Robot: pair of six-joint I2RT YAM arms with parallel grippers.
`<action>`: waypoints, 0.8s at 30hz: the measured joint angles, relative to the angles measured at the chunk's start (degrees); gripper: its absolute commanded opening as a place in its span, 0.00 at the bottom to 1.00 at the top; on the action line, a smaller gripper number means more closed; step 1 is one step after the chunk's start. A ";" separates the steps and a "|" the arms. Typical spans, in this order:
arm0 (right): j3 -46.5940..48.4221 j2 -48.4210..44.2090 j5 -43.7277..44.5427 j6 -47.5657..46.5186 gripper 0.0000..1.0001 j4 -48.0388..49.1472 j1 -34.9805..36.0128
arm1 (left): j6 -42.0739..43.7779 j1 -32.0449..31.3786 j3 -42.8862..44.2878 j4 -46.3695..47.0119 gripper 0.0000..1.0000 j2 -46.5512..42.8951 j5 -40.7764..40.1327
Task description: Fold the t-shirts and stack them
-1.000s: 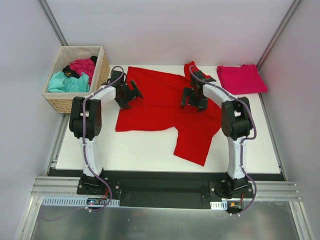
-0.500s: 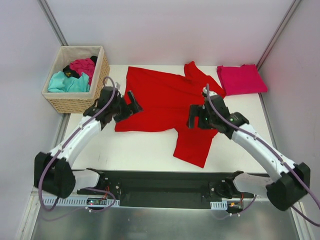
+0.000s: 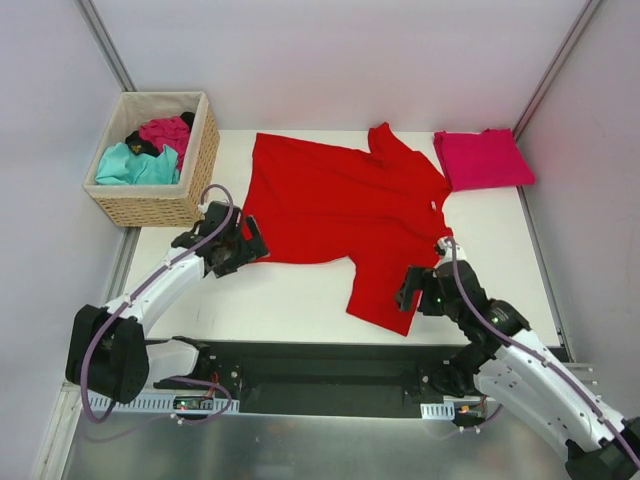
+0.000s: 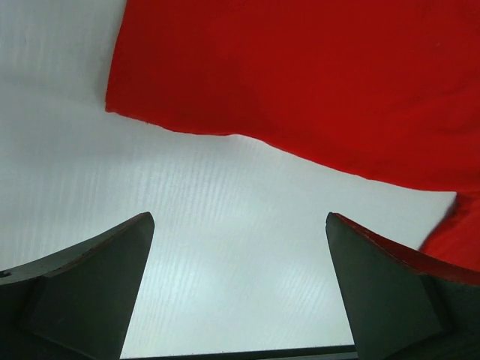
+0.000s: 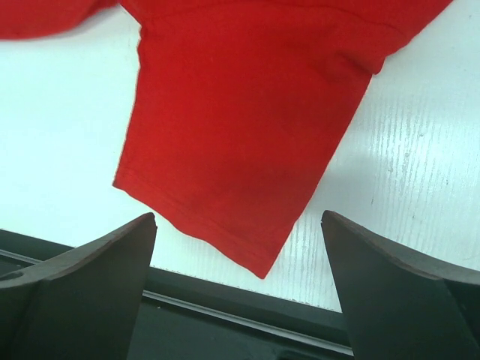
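A bright red t-shirt (image 3: pixel 340 205) lies spread flat across the middle of the white table (image 3: pixel 280 300), one sleeve (image 3: pixel 385 290) reaching toward the near edge. A pinkish crimson t-shirt (image 3: pixel 483 158) lies folded at the back right. My left gripper (image 3: pixel 250 245) hangs open just off the red shirt's near left corner; in its wrist view the red cloth (image 4: pixel 300 82) lies ahead and bare table shows between the fingers (image 4: pixel 90 285). My right gripper (image 3: pixel 405 290) is open low over the sleeve's near right side, the sleeve hem (image 5: pixel 240 127) between its fingers (image 5: pixel 397 285).
A tan wicker basket (image 3: pixel 195 165) at the back left holds teal (image 3: pixel 125 165), magenta (image 3: pixel 165 130) and black shirts. The dark front rail (image 3: pixel 330 350) runs along the table's near edge, close under my right gripper. Grey walls enclose the sides and back.
Both arms have drawn back from over the red shirt toward the near edge, the left to the shirt's near left corner, the right to the sleeve. Both grippers stayed open.
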 measured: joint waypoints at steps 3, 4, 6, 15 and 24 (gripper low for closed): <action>-0.74 -4.94 0.61 0.70 0.96 -1.16 0.00 | -0.68 0.46 -1.20 0.83 0.99 2.01 -1.25; -0.74 -5.70 0.85 0.79 0.96 -1.46 0.00 | -1.07 0.87 -1.66 1.25 0.98 2.64 -1.38; -0.74 -6.36 1.03 0.90 0.96 -2.38 0.00 | -1.84 2.51 -2.91 2.40 0.98 3.98 -1.20; -0.74 -8.17 0.92 0.70 0.96 -4.76 0.00 | -4.37 8.63 -5.44 7.04 0.91 8.72 -0.76; -0.74 -7.96 0.63 0.24 0.96 -5.05 0.00 | -5.68 9.05 -4.09 10.86 0.57 11.76 -0.74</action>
